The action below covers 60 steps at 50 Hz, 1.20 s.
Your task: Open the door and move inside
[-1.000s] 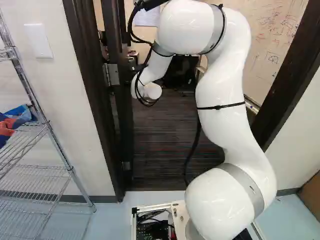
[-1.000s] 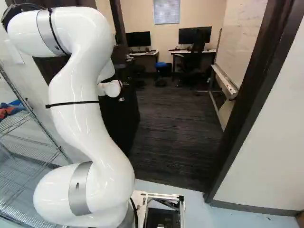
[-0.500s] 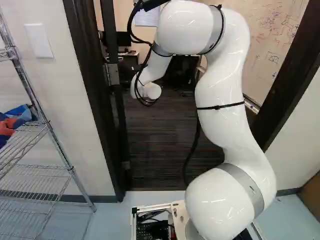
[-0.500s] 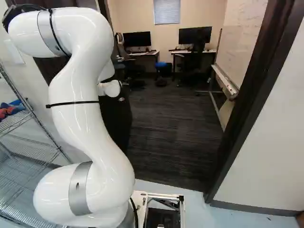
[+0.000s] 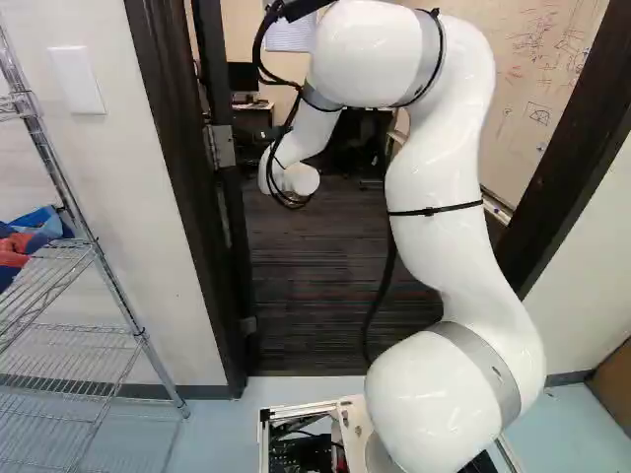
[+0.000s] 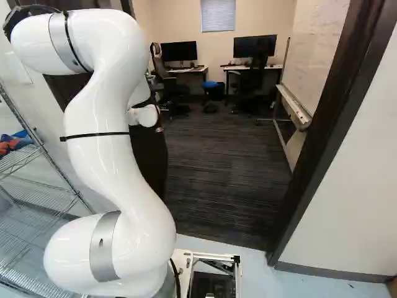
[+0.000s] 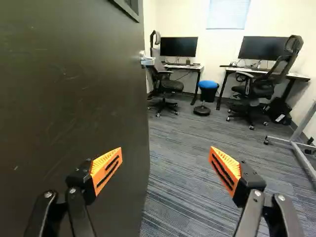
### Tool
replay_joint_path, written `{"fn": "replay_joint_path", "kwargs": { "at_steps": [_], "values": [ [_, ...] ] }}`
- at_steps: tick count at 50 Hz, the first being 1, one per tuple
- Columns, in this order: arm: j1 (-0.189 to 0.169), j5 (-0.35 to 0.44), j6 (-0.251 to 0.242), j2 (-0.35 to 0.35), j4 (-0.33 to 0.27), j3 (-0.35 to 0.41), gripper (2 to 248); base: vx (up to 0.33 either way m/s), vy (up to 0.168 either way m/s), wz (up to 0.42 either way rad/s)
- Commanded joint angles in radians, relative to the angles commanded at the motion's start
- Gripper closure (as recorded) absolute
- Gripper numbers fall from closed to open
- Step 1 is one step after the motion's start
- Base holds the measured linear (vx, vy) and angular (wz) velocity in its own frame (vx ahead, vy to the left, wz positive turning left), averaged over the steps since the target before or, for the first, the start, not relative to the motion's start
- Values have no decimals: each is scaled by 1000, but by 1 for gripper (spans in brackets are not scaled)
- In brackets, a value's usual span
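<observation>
Pale blue flooring (image 5: 217, 434) lies nearest, under a light metal base frame (image 5: 286, 409) with dark electronics (image 5: 301, 451) and cables inside. White and jointed, the arm (image 5: 439, 217) rises from its lowest joint and reaches forward into the doorway. Just left of that opening, a silver wire rack (image 5: 143, 335) stands by the white wall (image 5: 158, 236); its upper shelf holds a blue and red-orange bundle (image 5: 30, 236).

Black with two orange-padded fingers, the gripper (image 6: 160, 121) is mostly hidden behind the wrist in the right base view. Wrist view shows the gripper (image 7: 166, 153) wide open, its fingers well apart. The dark, flat door (image 7: 74, 98) stands open on the hinge side, beside and behind one finger; whether they touch I cannot tell. A silver handle (image 7: 147, 60) sits near its free edge.

Beyond it, grey striped carpet (image 7: 182, 197) runs to a black mesh office chair (image 7: 165, 86), a round blue-topped stool (image 7: 208, 85) and two white-topped desks (image 7: 190, 66) bearing black monitors (image 7: 178, 47), below a window with a pale blind (image 7: 228, 14).
</observation>
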Motion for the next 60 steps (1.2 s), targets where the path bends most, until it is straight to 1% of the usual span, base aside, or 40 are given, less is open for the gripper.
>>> {"fn": "replay_joint_path", "kwargs": {
  "at_steps": [60],
  "values": [
    [-146, 0, 0, 90, 0, 116, 3, 0, 0, 0]
  ]
}}
